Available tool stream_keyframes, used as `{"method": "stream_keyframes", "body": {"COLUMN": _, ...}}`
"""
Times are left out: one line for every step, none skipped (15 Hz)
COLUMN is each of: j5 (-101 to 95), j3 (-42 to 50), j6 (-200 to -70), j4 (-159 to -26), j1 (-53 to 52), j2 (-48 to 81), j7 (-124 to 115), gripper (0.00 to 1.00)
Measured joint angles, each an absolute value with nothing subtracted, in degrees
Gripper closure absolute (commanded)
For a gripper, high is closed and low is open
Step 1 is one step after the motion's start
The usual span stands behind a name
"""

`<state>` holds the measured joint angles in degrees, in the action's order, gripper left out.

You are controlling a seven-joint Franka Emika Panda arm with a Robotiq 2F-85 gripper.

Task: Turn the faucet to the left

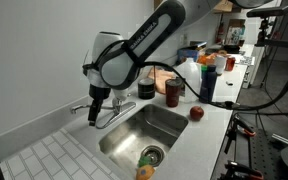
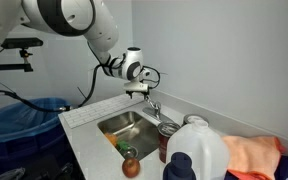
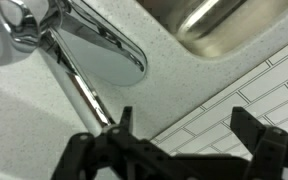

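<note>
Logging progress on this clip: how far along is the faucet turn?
Done: the approach; the gripper sits open at the faucet spout. In hand: keeping a finger beside the spout; whether it touches is unclear. Left: lifting the gripper away; the spout is already swung aside from the sink.

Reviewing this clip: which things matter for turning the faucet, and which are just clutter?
Job in hand:
faucet
gripper, open, at the spout

Lying about:
apple
can
white jug
orange cloth
</note>
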<state>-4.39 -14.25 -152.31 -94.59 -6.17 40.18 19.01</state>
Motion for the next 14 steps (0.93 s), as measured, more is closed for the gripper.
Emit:
{"method": "stream_keyframes", "body": {"j5": -4.45, "j3": -13.88, "j6": -150.28, "j4": -94.16, "j1": -6.47, "j2": 39.53, "j7": 18.93, "gripper": 0.00}}
{"method": "stream_keyframes", "body": {"j5": -4.45, "j3": -13.67, "j6": -148.14, "j4": -93.94, "j1": -6.59, "j2": 38.68, "j7": 18.72, "gripper": 0.00}}
{"method": "stream_keyframes", "body": {"j5": -4.45, "j3": -13.38, "j6": -146.16, "j4": -93.86, "j1": -6.67, "j2": 37.64, "j7": 18.41, "gripper": 0.00}}
{"method": "stream_keyframes", "body": {"j5": -4.45, "j3": -12.90, "j6": -144.35, "j4": -93.86, "j1": -6.80, "j2": 36.52, "j7": 18.01, "gripper": 0.00}}
{"method": "stream_keyframes", "body": {"j5": -4.45, "j3": -12.36, "j6": -142.51, "j4": -93.99, "j1": -6.89, "j2": 35.30, "j7": 17.57, "gripper": 0.00}}
{"method": "stream_keyframes", "body": {"j5": -4.48, "j3": -11.82, "j6": -140.79, "j4": -94.27, "j1": -6.93, "j2": 34.02, "j7": 17.13, "gripper": 0.00}}
{"method": "stream_keyframes", "body": {"j5": -4.49, "j3": -11.28, "j6": -139.44, "j4": -94.69, "j1": -6.95, "j2": 32.69, "j7": 16.63, "gripper": 0.00}}
{"method": "stream_keyframes", "body": {"j5": -4.49, "j3": -10.75, "j6": -138.56, "j4": -95.37, "j1": -6.95, "j2": 31.20, "j7": 16.00, "gripper": 0.00}}
{"method": "stream_keyframes", "body": {"j5": -4.50, "j3": -10.24, "j6": -138.15, "j4": -96.35, "j1": -6.95, "j2": 29.53, "j7": 15.06, "gripper": 0.00}}
{"method": "stream_keyframes", "body": {"j5": -4.50, "j3": -9.76, "j6": -138.08, "j4": -97.53, "j1": -6.95, "j2": 27.76, "j7": 13.91, "gripper": 0.00}}
{"method": "stream_keyframes", "body": {"j5": -4.50, "j3": -9.32, "j6": -138.08, "j4": -98.91, "j1": -6.95, "j2": 25.89, "j7": 12.54, "gripper": 0.00}}
{"method": "stream_keyframes", "body": {"j5": -4.50, "j3": -8.93, "j6": -138.08, "j4": -100.47, "j1": -6.95, "j2": 23.82, "j7": 11.09, "gripper": 0.00}}
{"method": "stream_keyframes", "body": {"j5": -4.50, "j3": -8.58, "j6": -138.11, "j4": -102.13, "j1": -6.96, "j2": 21.71, "j7": 9.47, "gripper": 0.00}}
{"method": "stream_keyframes", "body": {"j5": -4.50, "j3": -8.30, "j6": -138.13, "j4": -103.91, "j1": -6.97, "j2": 19.55, "j7": 7.63, "gripper": 0.00}}
